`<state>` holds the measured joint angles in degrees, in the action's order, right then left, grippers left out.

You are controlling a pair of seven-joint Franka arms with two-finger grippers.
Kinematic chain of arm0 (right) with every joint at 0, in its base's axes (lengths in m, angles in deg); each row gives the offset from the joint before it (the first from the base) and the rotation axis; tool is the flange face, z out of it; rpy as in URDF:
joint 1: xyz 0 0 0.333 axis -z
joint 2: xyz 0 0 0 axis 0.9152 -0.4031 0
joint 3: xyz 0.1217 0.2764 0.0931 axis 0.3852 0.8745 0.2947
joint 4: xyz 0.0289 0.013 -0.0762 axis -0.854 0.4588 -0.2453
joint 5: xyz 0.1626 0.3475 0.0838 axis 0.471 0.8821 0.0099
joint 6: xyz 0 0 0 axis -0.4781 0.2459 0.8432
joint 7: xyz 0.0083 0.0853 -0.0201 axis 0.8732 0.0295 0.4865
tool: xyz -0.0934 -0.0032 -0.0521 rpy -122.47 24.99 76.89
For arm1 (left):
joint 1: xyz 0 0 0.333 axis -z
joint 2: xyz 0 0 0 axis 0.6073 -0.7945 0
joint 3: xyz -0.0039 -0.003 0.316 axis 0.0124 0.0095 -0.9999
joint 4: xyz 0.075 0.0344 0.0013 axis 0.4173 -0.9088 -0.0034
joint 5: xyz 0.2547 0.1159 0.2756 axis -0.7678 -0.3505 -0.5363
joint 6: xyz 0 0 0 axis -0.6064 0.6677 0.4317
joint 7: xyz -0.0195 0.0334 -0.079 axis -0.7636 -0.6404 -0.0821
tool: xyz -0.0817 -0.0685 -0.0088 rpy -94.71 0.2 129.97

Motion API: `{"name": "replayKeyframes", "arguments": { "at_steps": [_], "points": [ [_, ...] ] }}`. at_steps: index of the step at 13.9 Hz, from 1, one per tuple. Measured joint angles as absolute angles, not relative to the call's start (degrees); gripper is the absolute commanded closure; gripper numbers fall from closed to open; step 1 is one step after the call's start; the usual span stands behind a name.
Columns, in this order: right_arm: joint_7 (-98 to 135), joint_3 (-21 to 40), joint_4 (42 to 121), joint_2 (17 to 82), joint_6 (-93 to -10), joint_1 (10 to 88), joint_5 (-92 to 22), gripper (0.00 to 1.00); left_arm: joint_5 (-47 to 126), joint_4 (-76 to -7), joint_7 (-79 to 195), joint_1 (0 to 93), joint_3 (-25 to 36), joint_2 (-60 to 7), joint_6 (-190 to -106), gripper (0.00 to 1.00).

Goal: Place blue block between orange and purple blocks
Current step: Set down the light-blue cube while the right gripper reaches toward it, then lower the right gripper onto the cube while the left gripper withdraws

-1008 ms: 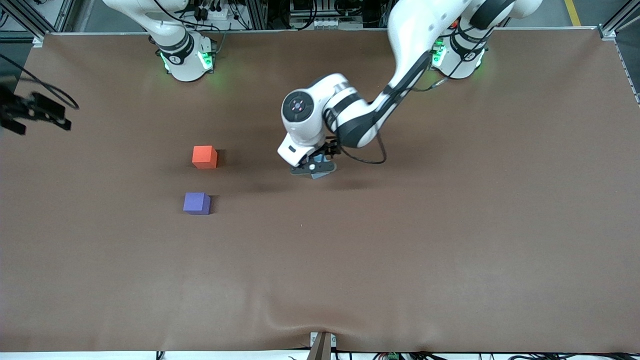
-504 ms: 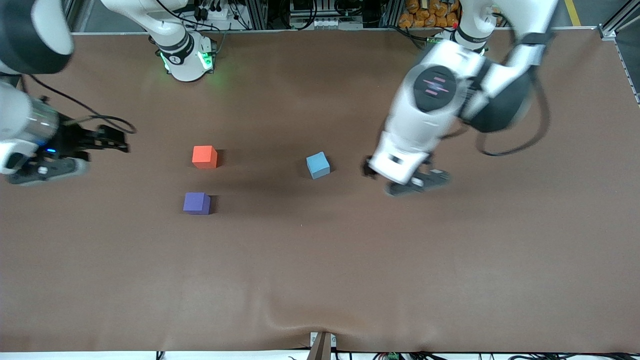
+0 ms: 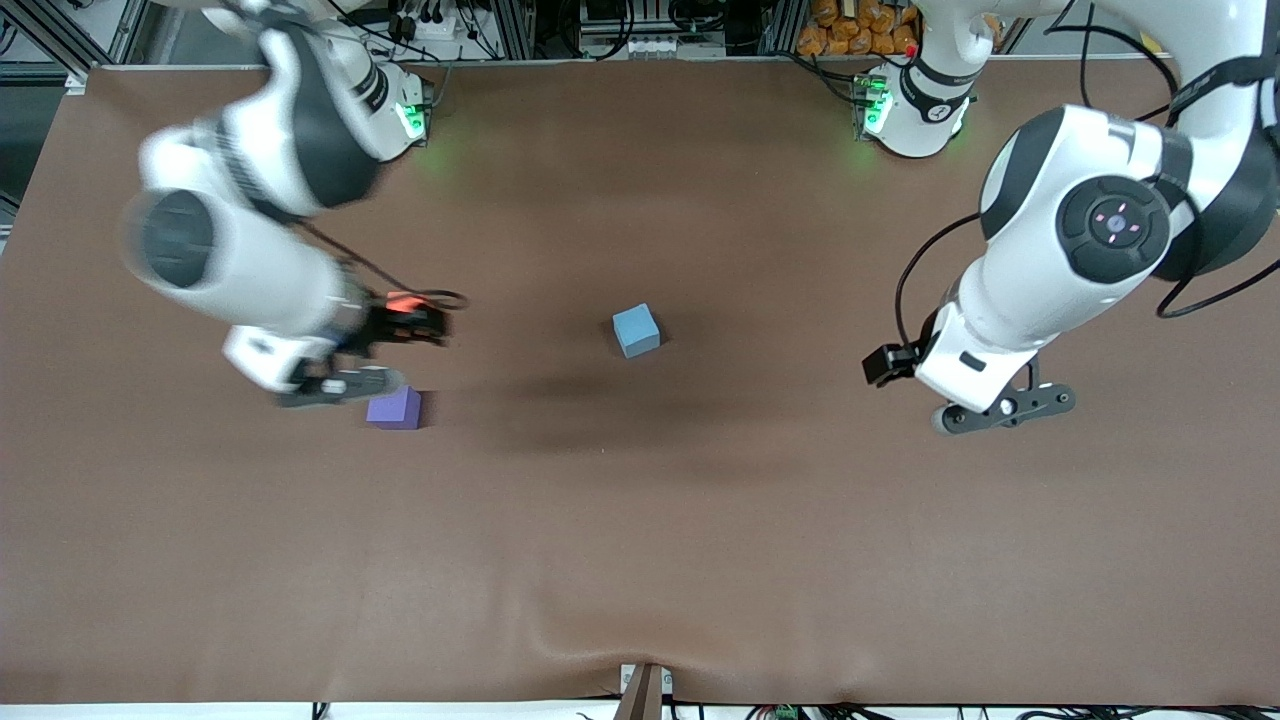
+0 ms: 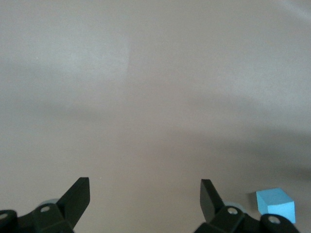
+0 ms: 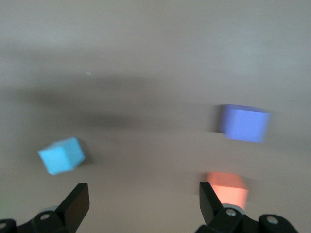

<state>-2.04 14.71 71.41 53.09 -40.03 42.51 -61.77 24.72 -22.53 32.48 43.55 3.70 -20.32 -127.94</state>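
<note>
The blue block (image 3: 636, 330) sits near the middle of the table (image 3: 700, 560), well apart from the 2 other blocks toward the right arm's end. There the purple block (image 3: 395, 409) lies nearer the front camera than the orange block (image 3: 402, 299).

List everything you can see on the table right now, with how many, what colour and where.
blue block: one, light blue, mid-table, alone.
purple block: one, violet, toward the right arm's end, nearer the front camera than the orange block.
orange block: one, orange-red, mostly hidden under the right arm in the front view.
table: one, brown cover.
right claw: open, empty, over the orange and purple blocks.
left claw: open, empty, over bare table toward the left arm's end.
</note>
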Motion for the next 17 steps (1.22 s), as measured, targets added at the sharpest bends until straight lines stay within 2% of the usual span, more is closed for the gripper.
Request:
{"name": "replayKeyframes", "arguments": {
  "at_steps": [2,7,12,15,17],
  "points": [
    [-7.8,14.7,71.4,49.3,-46.4,37.8,-59.2,0.00,24.7,-23.8,35.6,43.6,2.7,-18.8,-127.0,0.00],
    [-20.0,14.7,71.4,41.4,-58.4,28.5,-58.7,0.00,24.7,-32.5,51.3,43.6,-6.3,-10.7,-126.5,0.00],
    [-21.0,14.5,71.4,37.4,-60.1,23.9,-59.4,0.00,28.3,-36.8,62.0,44.8,-16.0,-3.6,-126.0,0.00],
    [-21.0,14.5,71.6,36.3,-60.1,21.2,-61.2,0.00,28.7,-36.9,62.3,45.1,-17.0,-0.2,-124.3,0.00],
    [-20.8,14.5,71.8,36.2,-60.1,20.2,-63.1,0.00,28.9,-36.9,61.2,44.9,-15.5,1.5,-123.3,0.00]
  ]
}}
